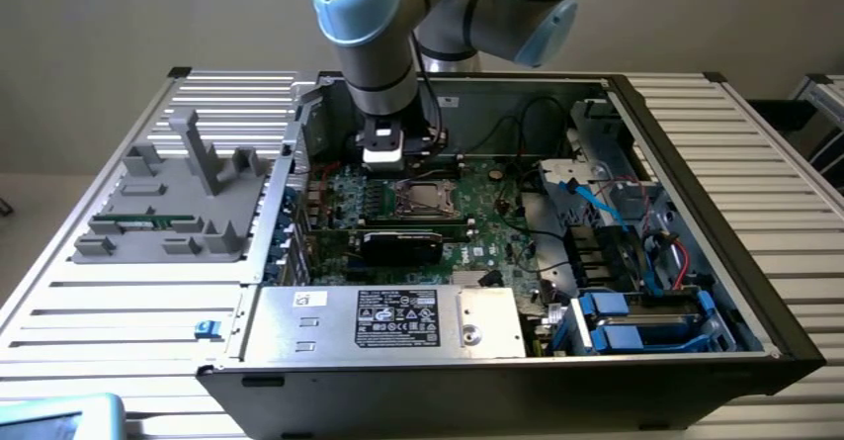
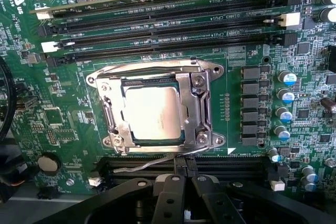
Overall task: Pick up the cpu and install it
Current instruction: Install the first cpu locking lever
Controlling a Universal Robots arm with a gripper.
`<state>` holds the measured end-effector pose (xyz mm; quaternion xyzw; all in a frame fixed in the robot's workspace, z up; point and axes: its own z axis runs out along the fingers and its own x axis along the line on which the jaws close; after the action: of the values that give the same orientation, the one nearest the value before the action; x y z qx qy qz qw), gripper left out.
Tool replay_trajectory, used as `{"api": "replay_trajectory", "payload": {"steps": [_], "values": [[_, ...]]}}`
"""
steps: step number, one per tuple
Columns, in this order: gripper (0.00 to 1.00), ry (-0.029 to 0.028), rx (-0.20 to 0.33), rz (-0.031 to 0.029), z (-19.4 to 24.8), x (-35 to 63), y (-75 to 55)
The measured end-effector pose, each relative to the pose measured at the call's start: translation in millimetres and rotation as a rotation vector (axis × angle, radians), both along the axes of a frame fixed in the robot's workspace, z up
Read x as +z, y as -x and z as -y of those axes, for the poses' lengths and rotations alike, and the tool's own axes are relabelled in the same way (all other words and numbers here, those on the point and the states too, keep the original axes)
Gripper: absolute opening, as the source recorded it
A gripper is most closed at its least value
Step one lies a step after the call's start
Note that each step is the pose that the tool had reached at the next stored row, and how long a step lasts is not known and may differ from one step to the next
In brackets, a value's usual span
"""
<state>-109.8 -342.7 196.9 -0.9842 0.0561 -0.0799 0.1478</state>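
While in its metal-framed socket point(image 2: 195, 109) — the cpu point(image 2: 152, 113), flat, square, shiny.

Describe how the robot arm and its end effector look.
The arm is a silver-grey tube with rounded light-blue joint caps; a black cable runs down its side, and a white block sits at the wrist. The end effector is matte black, built of linked bars with round metal pivot pins.
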Motion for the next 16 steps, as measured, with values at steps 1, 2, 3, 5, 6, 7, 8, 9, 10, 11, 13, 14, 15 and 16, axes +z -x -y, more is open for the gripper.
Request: {"api": "replay_trajectory", "payload": {"steps": [1,2,3,5,6,7,8,9,10,11,13,14,15,16], "values": [[0.11,0.0000,0.000,0.0000,0.0,-0.3,-0.2],[0.11,0.0000,0.000,0.0000,0.0,-0.5,-0.4],[0.11,0.0000,0.000,0.0000,0.0,-0.7,-0.5],[0.11,-0.0001,0.000,0.0001,0.0,-1.2,-0.7],[0.11,-0.0001,0.000,0.0001,0.1,-1.3,-0.8],[0.11,-0.0001,0.000,0.0001,0.2,-1.5,-0.8],[0.11,-0.0002,-0.001,0.0001,0.3,-1.7,-0.9],[0.11,-0.0003,-0.001,0.0002,0.5,-1.9,-1.1],[0.11,-0.0003,-0.001,0.0002,0.7,-2.0,-1.1],[0.11,-0.0002,-0.001,0.0003,0.8,-2.1,-1.2],[0.11,0.0002,-0.002,0.0001,1.0,-2.4,-1.2],[0.11,0.0004,-0.002,0.0000,1.1,-2.6,-1.3],[0.11,0.0006,-0.002,0.0000,1.1,-2.8,-1.4],[0.11,0.0010,-0.003,0.0000,1.1,-3.0,-1.5]]}}
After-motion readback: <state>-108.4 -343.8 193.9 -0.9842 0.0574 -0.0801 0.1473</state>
